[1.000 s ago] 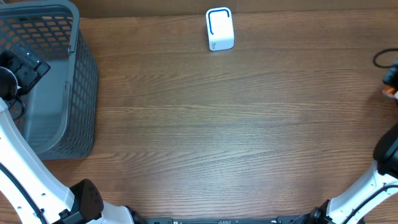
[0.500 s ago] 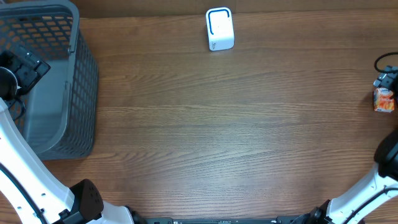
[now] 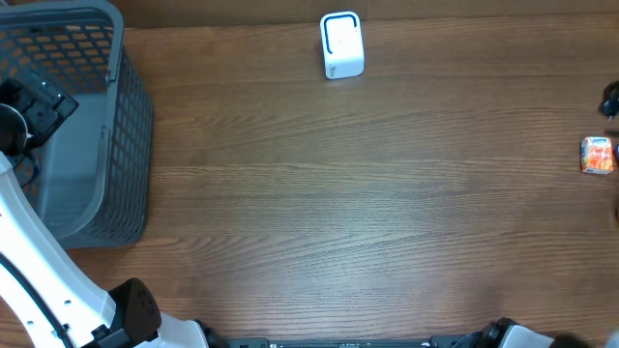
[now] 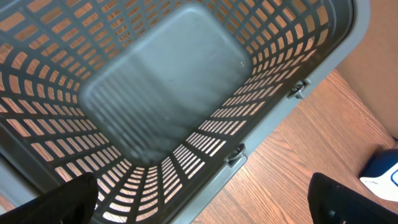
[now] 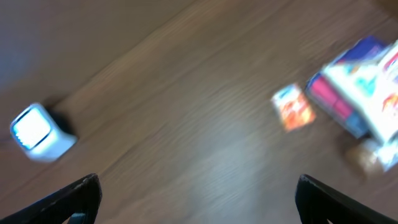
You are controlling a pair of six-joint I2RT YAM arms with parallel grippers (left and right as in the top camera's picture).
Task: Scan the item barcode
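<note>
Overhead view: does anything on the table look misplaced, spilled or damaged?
The small orange packet lies at the far right edge of the table, far from the white device at the back. Nothing looks spilled or damaged.

The table (image 3: 338,193) is matt brown wood with visible grain, the basket (image 3: 131,116) at far left is grey plastic lattice with a smooth floor, the scanner (image 3: 341,45) smooth white plastic, the small box (image 3: 597,155) at right printed card.
</note>
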